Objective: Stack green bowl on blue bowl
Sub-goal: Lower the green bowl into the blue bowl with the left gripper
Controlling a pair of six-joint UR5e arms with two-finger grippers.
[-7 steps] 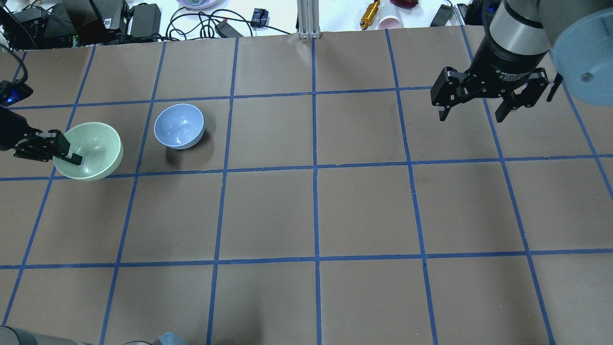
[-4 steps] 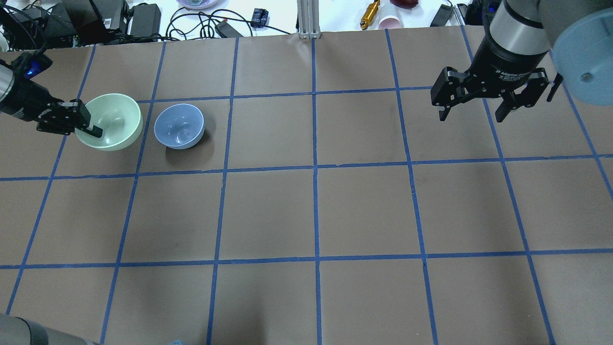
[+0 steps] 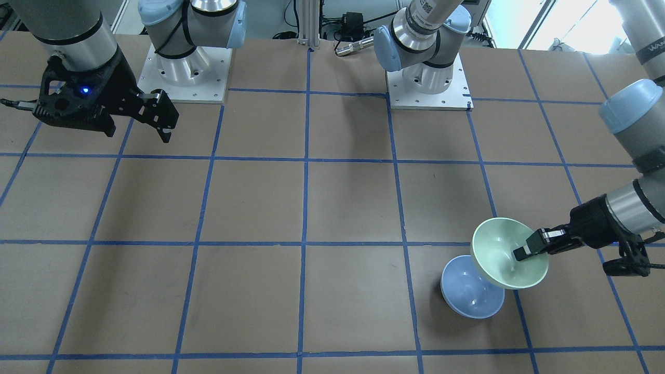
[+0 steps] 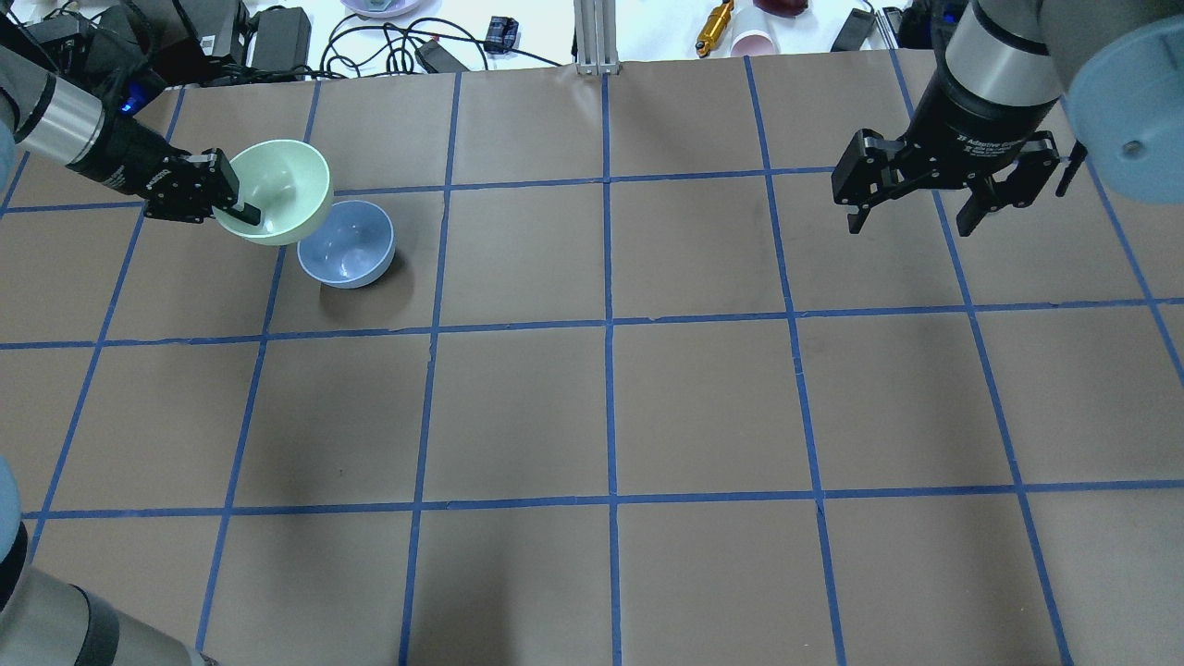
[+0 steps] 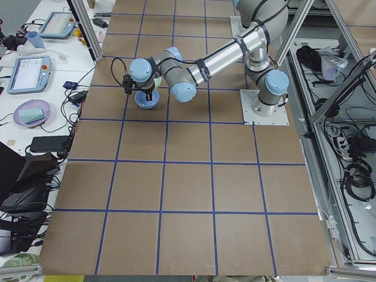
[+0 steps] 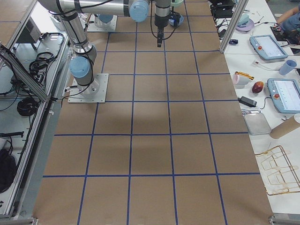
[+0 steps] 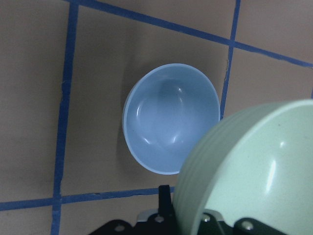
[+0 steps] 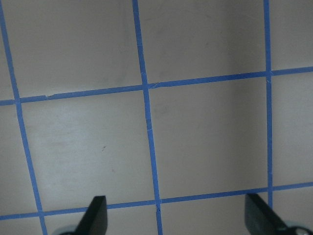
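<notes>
My left gripper is shut on the rim of the pale green bowl and holds it tilted in the air. In the front-facing view the gripper holds the green bowl just beside and above the blue bowl. The blue bowl stands upright on the table; the green bowl overlaps its far left edge. The left wrist view shows the blue bowl below and the green bowl at lower right. My right gripper is open and empty, high over the table's far right.
The table is brown paper with a blue tape grid. Cables, power bricks and small items lie beyond the far edge. The two arm bases stand at the near edge. The right wrist view shows only bare table.
My left gripper has carried the green bowl over the table, away from the robot and to the right, until it overlaps the blue bowl. The right arm has not moved.
</notes>
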